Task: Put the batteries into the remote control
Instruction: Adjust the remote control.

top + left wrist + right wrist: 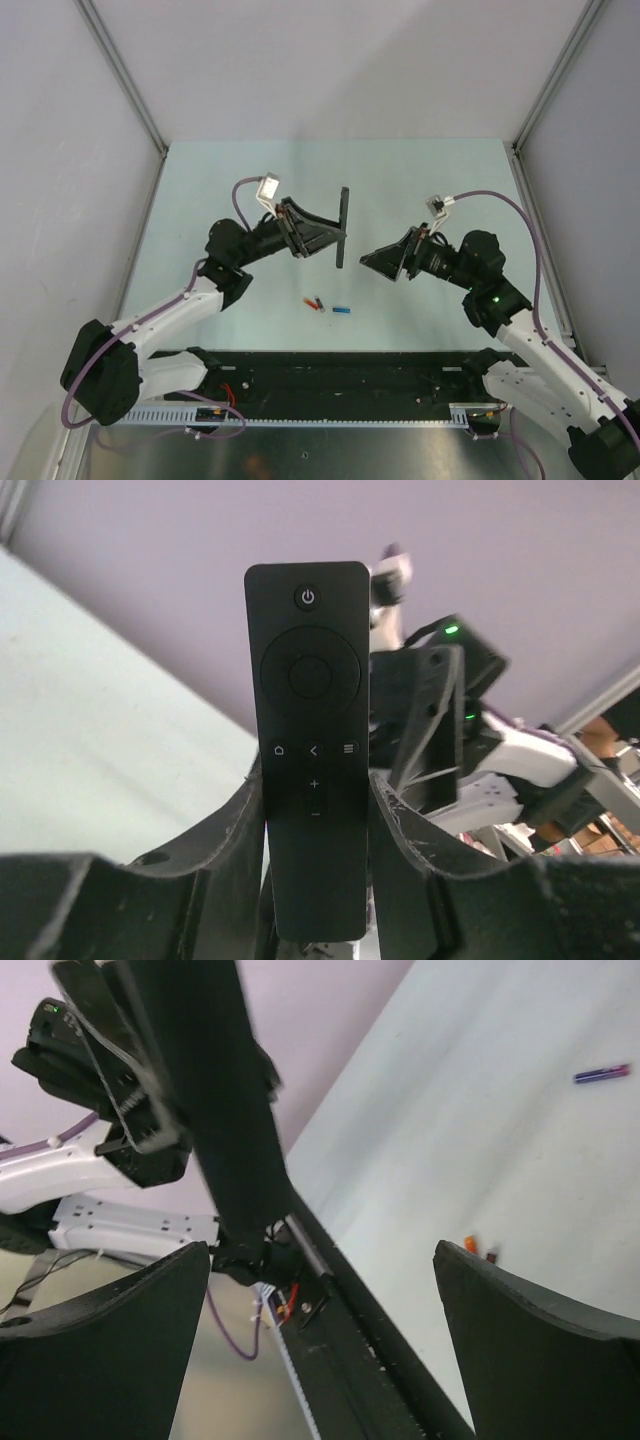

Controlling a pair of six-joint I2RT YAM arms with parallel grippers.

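Note:
My left gripper (pixel 335 238) is shut on the black remote control (pixel 343 226), holding it above the table by its middle. In the left wrist view the remote (pixel 308 730) shows its button face, pinched between my fingers (pixel 235 830). My right gripper (pixel 372 258) is open and empty, just right of the remote and facing it. In the right wrist view the remote (pixel 215 1110) is a dark bar at upper left, beyond my fingers. A blue battery (pixel 342 310) and a red-orange battery (pixel 314 302) lie on the table below the remote. They also show in the right wrist view: blue battery (pixel 603 1074), red-orange battery (pixel 470 1245).
A black rail (pixel 340 375) runs along the table's near edge between the arm bases. Grey walls and metal posts (pixel 125 75) enclose the pale green table (pixel 250 180) on three sides.

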